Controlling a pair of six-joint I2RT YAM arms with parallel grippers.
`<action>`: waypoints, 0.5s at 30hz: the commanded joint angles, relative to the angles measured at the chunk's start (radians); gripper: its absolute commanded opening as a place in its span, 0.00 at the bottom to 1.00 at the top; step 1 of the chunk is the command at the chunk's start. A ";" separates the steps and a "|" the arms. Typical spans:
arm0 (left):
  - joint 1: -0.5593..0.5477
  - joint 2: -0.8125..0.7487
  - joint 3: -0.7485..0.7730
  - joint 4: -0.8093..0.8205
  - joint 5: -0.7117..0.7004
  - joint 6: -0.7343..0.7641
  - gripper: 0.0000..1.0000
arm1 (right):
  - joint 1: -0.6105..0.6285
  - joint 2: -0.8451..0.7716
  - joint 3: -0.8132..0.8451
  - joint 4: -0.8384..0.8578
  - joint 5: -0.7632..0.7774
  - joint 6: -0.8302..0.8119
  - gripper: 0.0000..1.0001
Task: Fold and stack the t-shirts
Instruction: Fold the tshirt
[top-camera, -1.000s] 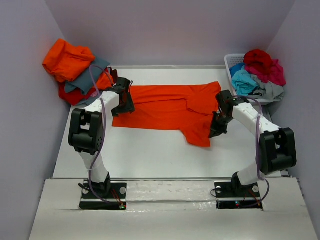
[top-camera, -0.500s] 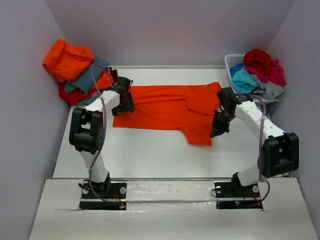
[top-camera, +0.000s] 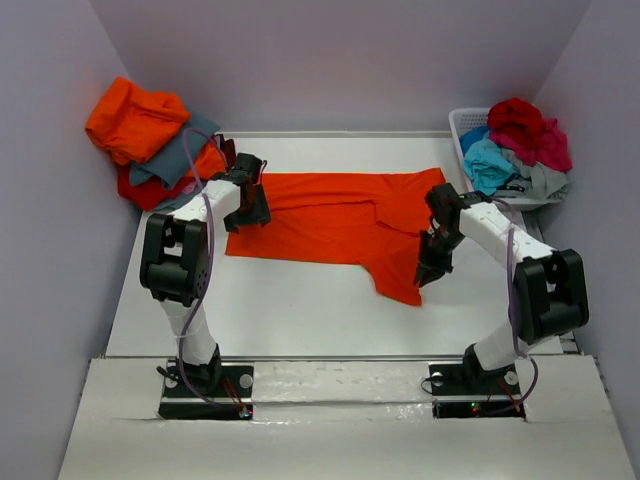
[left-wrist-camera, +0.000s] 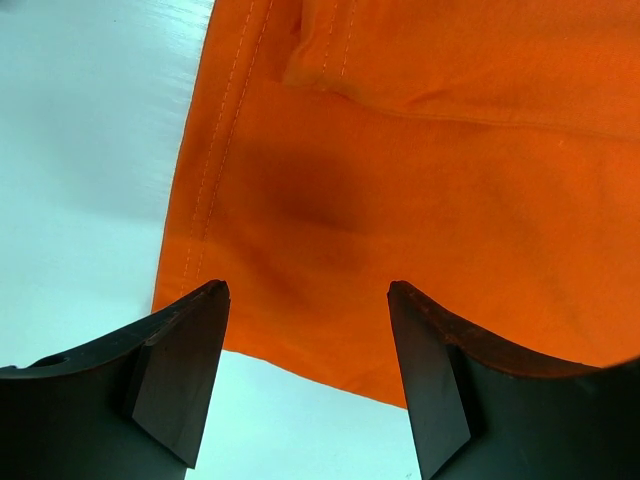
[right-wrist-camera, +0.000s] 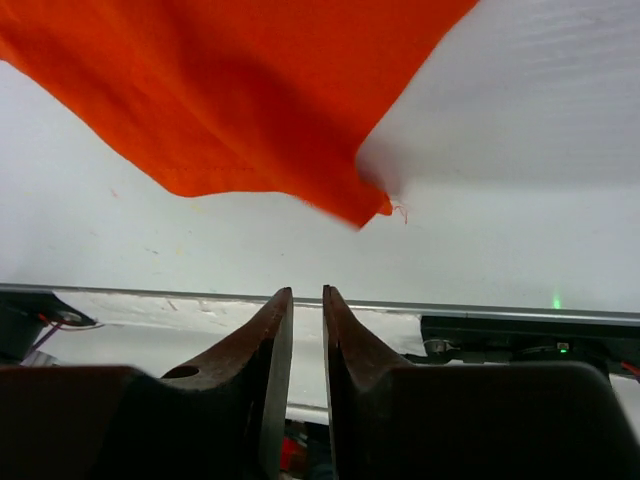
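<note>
An orange-red t-shirt (top-camera: 340, 215) lies spread across the middle of the table, with one part reaching towards the near edge at its right. My left gripper (top-camera: 250, 215) hangs open just above the shirt's left hem (left-wrist-camera: 420, 180). One finger (left-wrist-camera: 185, 370) is over the hem's corner and nothing is held between the two. My right gripper (top-camera: 428, 272) is at the shirt's near right tip. In the right wrist view the cloth's corner (right-wrist-camera: 220, 90) lies free beyond the gripper (right-wrist-camera: 305, 292). Its jaws stand a narrow slit apart with nothing between them.
A heap of orange, red and grey t-shirts (top-camera: 150, 135) sits at the back left against the wall. A white slatted basket (top-camera: 462, 125) at the back right holds red, crimson, turquoise and grey shirts (top-camera: 520, 140). Bare table (top-camera: 300, 300) lies between the shirt and the arm bases.
My right gripper has drawn the shirt's right tip slightly towards the near edge, then parted its jaws a little and let the cloth go. The left gripper has barely moved.
</note>
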 joint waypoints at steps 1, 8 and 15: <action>0.002 -0.046 -0.025 -0.022 -0.033 -0.001 0.77 | 0.015 0.034 -0.010 0.044 -0.015 -0.030 0.35; 0.049 -0.100 -0.141 0.008 -0.020 -0.024 0.79 | 0.024 0.047 -0.024 0.050 -0.008 -0.046 0.50; 0.068 -0.155 -0.205 -0.004 -0.033 -0.030 0.80 | 0.024 0.022 -0.068 0.049 -0.010 -0.052 0.50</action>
